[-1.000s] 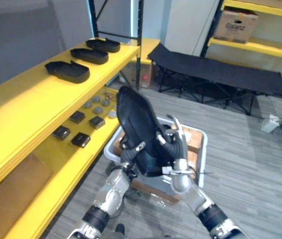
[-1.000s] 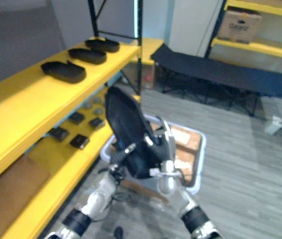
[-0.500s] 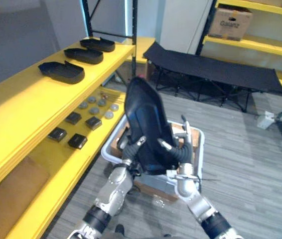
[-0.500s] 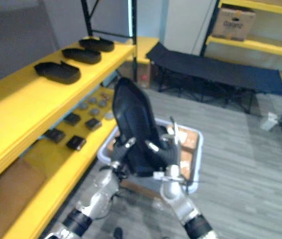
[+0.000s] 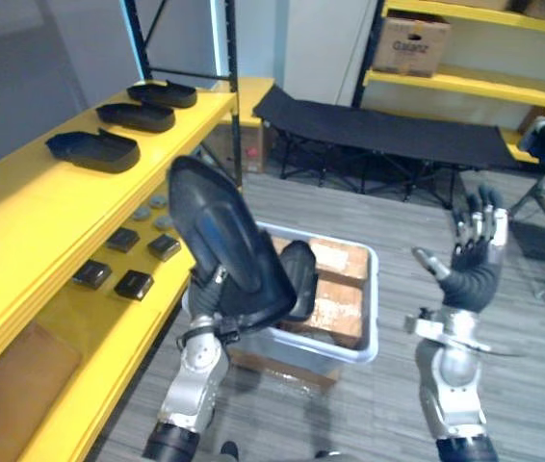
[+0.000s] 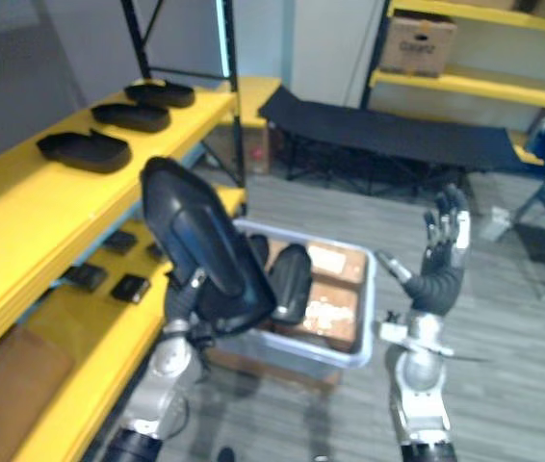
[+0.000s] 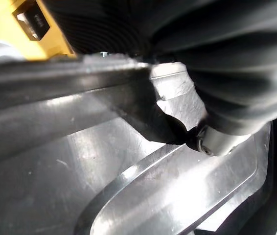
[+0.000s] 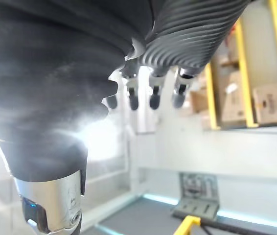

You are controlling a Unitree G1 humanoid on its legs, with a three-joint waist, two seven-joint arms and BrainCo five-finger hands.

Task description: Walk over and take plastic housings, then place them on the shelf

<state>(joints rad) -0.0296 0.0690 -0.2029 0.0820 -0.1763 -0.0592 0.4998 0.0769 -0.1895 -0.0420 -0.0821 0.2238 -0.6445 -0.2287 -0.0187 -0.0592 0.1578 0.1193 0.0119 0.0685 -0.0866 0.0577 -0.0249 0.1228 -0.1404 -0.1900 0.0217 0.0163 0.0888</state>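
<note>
Head views: bright, even indoor light. Cyan light strip [image 5: 220,38] glows behind shelf [image 5: 22,192] post. Soft sheen on housing [image 5: 217,231]. Faint shadow directly under bin [image 5: 376,298] on floor [image 5: 532,385]. Lower shelf level dimmer than top board. Left wrist view: pale highlights streak across glossy housing. Right wrist view: strong white glare behind right hand [image 8: 153,93]; hand dark, backlit.

Three housings [image 5: 136,116] on the shelf [image 5: 22,207] at left, bin [image 5: 303,344] beside it, cot [image 5: 388,135] behind.
</note>
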